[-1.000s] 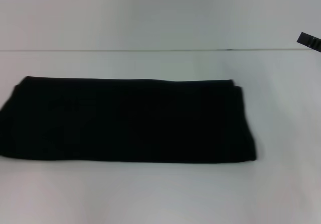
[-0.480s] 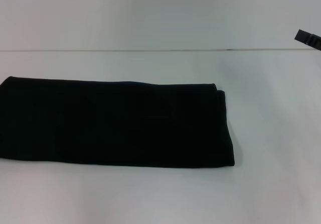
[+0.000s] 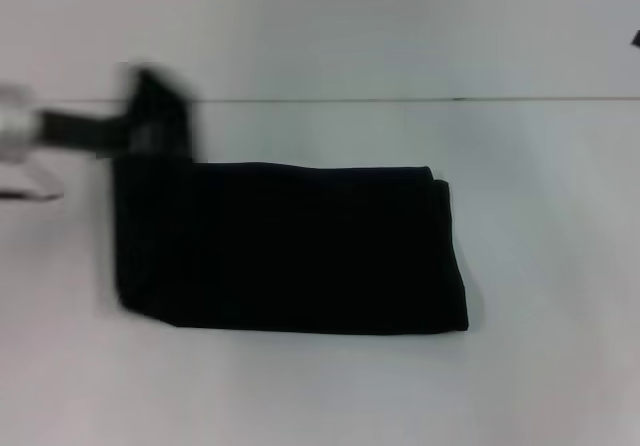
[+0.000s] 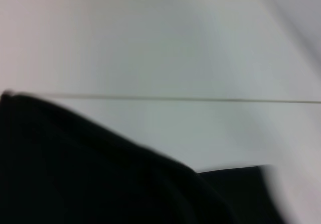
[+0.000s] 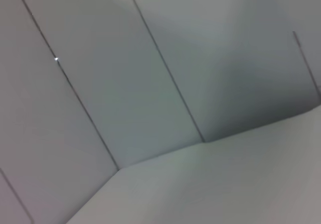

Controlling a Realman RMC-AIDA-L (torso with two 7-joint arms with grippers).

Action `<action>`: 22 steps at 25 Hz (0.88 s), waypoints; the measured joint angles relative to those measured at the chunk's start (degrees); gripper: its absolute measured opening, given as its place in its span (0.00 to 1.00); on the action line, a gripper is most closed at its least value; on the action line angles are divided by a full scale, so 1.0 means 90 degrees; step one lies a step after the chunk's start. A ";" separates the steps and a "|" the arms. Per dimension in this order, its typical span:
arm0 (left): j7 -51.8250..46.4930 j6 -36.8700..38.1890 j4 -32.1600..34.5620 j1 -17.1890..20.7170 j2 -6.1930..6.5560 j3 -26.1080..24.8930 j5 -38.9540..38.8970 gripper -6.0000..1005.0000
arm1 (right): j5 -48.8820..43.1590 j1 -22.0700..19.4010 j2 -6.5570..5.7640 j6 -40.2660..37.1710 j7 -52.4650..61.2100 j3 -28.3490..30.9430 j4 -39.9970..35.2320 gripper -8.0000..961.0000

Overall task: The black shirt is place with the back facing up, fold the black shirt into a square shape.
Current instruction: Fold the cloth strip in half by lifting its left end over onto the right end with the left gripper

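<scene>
The black shirt (image 3: 320, 251) lies on the white table (image 3: 320, 396) as a long folded band. Its right end is flat with stacked layers showing. Its left end rises off the table up to my left gripper (image 3: 155, 116), which reaches in from the left, blurred by motion and shut on that end. Black fabric of the shirt (image 4: 75, 174) fills the lower part of the left wrist view. Only a dark sliver of my right gripper (image 3: 636, 38) shows at the far right edge of the head view, well away from the shirt.
A thin seam in the tabletop runs across behind the shirt, with more tabletop beyond it. The right wrist view shows only wall panels (image 5: 150, 73) and a bare tabletop (image 5: 225, 184).
My left arm has come into view and lifted the shirt's left end, carrying it rightward, so the band looks shorter. The right gripper has drawn almost out of the head view.
</scene>
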 joint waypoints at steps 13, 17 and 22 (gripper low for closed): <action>0.1871 -0.2300 -0.4319 -0.0594 -0.0830 0.1538 -0.4181 0.10 | 0.0079 -0.0165 -0.0213 -0.0069 -0.0261 -0.0146 -0.0084 0.76; 0.3140 -0.2123 -0.5326 -0.0450 -0.0854 0.1538 -0.5377 0.13 | 0.0074 -0.0209 -0.0212 -0.0072 -0.0268 -0.0235 -0.0084 0.76; 0.3360 -0.1547 -0.5659 -0.0565 -0.0856 0.1587 -0.5536 0.22 | 0.0071 -0.0271 -0.0181 -0.0033 -0.0257 -0.0346 -0.0061 0.76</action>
